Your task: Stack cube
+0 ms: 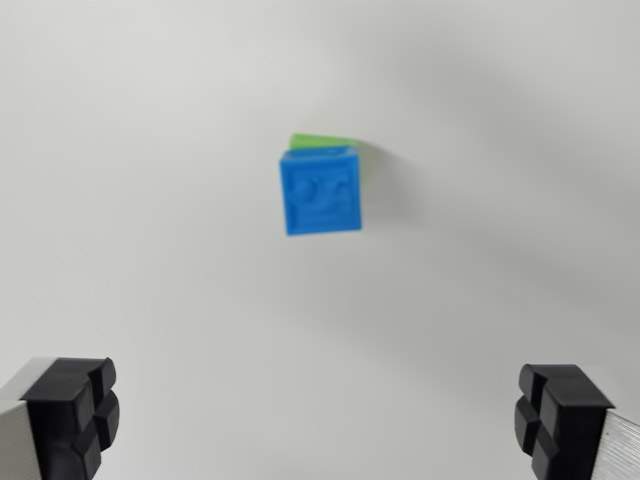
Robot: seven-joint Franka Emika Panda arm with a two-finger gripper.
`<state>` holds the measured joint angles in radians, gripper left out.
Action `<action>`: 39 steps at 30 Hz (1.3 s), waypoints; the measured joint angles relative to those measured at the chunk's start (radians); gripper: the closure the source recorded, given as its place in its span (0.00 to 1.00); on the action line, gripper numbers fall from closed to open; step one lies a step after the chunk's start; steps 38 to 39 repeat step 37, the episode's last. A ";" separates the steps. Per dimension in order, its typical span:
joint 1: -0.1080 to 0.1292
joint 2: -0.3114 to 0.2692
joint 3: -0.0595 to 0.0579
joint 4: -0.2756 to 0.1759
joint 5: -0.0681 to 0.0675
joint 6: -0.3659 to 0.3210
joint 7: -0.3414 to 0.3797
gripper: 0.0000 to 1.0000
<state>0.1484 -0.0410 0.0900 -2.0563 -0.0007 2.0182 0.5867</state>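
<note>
Nearest the camera, the fingers (68, 415) are spread wide and hold nothing, one at each lower corner. Farther out on the white bench (150, 200), the blue cube (321, 190) with an embossed top sits on a green cube (325, 142), only its edge showing. The stack looks made, so pulling straight up should keep it undisturbed.

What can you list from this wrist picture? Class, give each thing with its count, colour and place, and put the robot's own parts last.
blue cube: one, blue, centre of the view, sitting on top of the green one
green cube: one, green, mostly hidden beneath the blue cube, only its far edge showing
surface: one, white, fills the view
gripper: one, black fingertips on silver fingers, bottom corners of the view, wide apart, holding nothing
</note>
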 joint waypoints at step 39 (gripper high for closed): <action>0.000 -0.008 0.000 0.023 0.001 -0.031 0.000 0.00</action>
